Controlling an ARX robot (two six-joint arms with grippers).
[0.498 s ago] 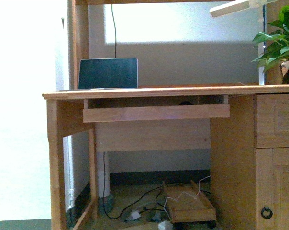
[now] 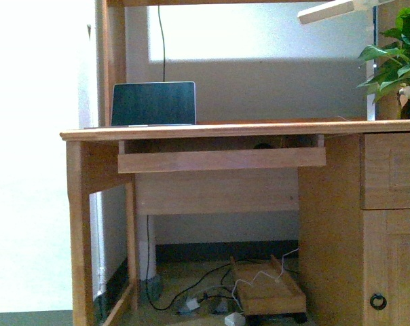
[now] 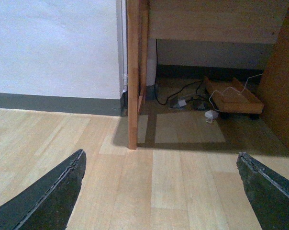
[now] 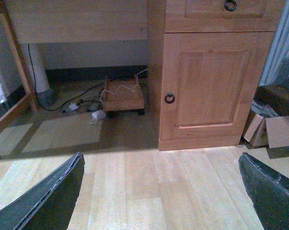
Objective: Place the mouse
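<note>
A wooden desk [image 2: 218,130] is seen in the front view, with a laptop [image 2: 153,103] stood open on its top, near the left end. A green plant [image 2: 398,51] is set on the right end of the desk. Under the top, a pull-out tray [image 2: 221,159] is hung. The mouse cannot be made out for sure. Only a small dark bump [image 2: 263,145] is seen in the gap between the desk top and the tray, and it is too small to be told what it is. No arm is seen in the front view. In the left wrist view, the left gripper [image 3: 160,154] is held low over the wooden floor [image 3: 183,182], in front of the desk's left leg [image 3: 133,72]. Its two dark fingers [image 3: 49,196] are spread wide apart, so the jaws are open and nothing is held between them. Under the desk, a small wooden cart [image 3: 233,96] is parked on the floor, with black cables [image 3: 175,93] and a white plug [image 3: 211,115] just beside it. In the right wrist view, the right gripper [image 4: 161,156] is also held over the floor, and its jaws are wide open too, with nothing held. Past it, a cupboard door [image 4: 209,81] with a dark ring handle [image 4: 169,98] is seen shut, and a cardboard box [image 4: 273,129] is left on the floor beside the cupboard.
</note>
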